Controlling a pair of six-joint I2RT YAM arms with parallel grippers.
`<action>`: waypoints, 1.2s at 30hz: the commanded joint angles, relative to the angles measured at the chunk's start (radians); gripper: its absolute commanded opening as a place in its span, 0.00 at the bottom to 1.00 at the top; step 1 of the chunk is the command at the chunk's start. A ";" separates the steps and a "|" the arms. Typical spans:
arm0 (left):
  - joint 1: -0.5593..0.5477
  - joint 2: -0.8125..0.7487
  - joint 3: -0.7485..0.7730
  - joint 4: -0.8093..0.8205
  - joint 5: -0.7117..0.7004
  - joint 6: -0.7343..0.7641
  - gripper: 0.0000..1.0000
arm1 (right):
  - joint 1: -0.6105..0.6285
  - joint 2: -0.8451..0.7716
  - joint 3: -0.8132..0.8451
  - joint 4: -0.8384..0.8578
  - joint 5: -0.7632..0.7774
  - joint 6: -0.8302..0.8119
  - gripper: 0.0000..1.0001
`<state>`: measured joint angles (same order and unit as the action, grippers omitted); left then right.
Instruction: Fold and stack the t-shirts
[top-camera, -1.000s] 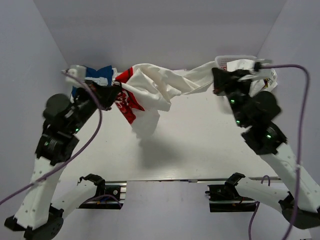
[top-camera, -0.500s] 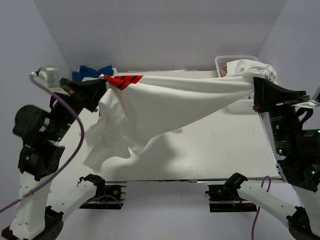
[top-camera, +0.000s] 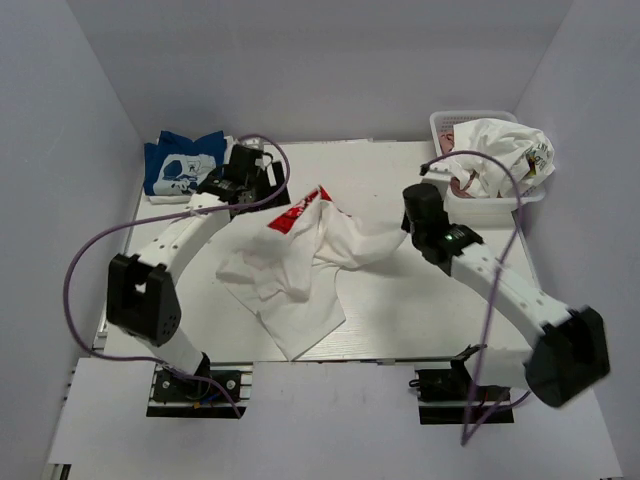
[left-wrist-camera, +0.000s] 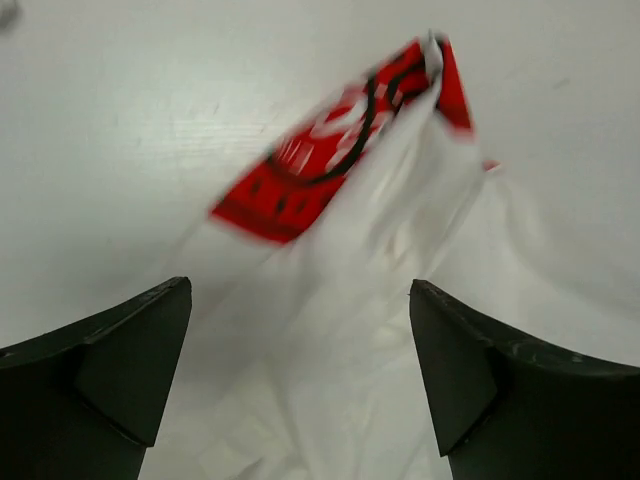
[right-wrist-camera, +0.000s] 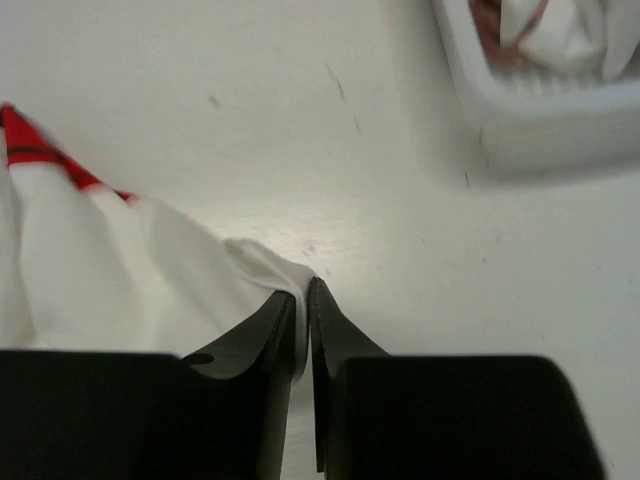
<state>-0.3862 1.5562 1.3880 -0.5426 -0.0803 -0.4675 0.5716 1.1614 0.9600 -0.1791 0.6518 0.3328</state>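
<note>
A white t-shirt with red print (top-camera: 300, 262) lies crumpled on the middle of the table, its red patch (left-wrist-camera: 330, 160) turned up at the far edge. My left gripper (top-camera: 265, 195) hovers just left of that patch, open, with only cloth below the fingers (left-wrist-camera: 300, 300). My right gripper (top-camera: 410, 228) is at the shirt's right tip, jaws pinched on a thin fold of white cloth (right-wrist-camera: 304, 300). A blue t-shirt (top-camera: 183, 165) with white graphic lies at the far left. More white t-shirts (top-camera: 505, 145) and a bit of pink (top-camera: 465, 135) fill the basket.
The white plastic basket (top-camera: 495, 208) stands at the far right corner, close behind my right gripper, and its rim (right-wrist-camera: 530, 120) shows in the right wrist view. Purple cables loop from both arms. Walls close in the table on three sides.
The shirt hung stretched in the air between both grippers; now it lies on the table. Both arms came down and inward. My left gripper has opened and let go.
</note>
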 joint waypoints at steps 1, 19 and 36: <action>0.009 -0.016 0.002 -0.102 -0.058 -0.025 1.00 | -0.096 0.150 0.025 -0.092 -0.069 0.141 0.18; -0.147 -0.167 -0.455 0.121 0.315 -0.083 1.00 | -0.127 0.256 0.020 -0.036 -0.443 0.074 0.90; -0.252 0.095 -0.158 -0.270 -0.292 -0.264 0.00 | -0.026 0.340 0.130 -0.025 -0.626 0.037 0.90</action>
<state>-0.6380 1.7496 1.1786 -0.7044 -0.1768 -0.6445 0.5045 1.4567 1.0103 -0.2546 0.0944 0.3748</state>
